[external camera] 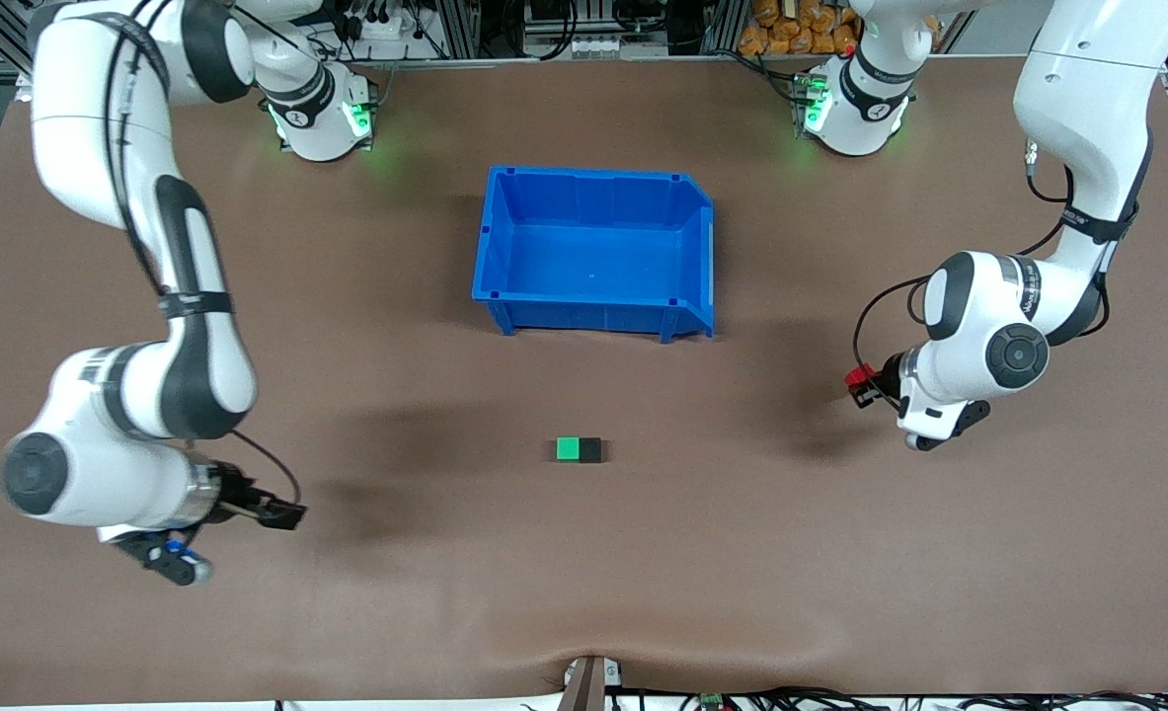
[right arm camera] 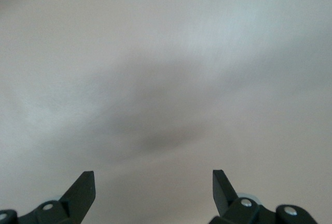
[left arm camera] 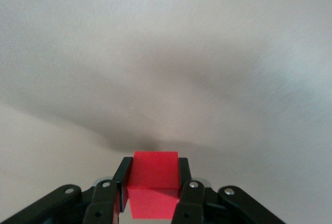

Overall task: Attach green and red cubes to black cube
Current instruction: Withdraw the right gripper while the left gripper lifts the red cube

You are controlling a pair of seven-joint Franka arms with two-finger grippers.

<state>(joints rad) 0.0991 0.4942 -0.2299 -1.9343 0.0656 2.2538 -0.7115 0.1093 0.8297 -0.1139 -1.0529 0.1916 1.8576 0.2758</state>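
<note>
The green cube (external camera: 569, 449) and the black cube (external camera: 590, 450) sit side by side, touching, on the brown table, nearer the front camera than the blue bin. My left gripper (external camera: 858, 383) is shut on the red cube (external camera: 856, 377) and holds it above the table toward the left arm's end. In the left wrist view the red cube (left arm camera: 154, 182) sits between the fingers (left arm camera: 121, 182) of the left gripper (left arm camera: 154, 178). My right gripper (external camera: 285, 513) is open and empty above the table toward the right arm's end. In the right wrist view it (right arm camera: 154, 182) shows only bare table.
The blue bin (external camera: 595, 251) stands empty near the table's middle, farther from the front camera than the two cubes. A small mount (external camera: 591, 681) sits at the table's near edge.
</note>
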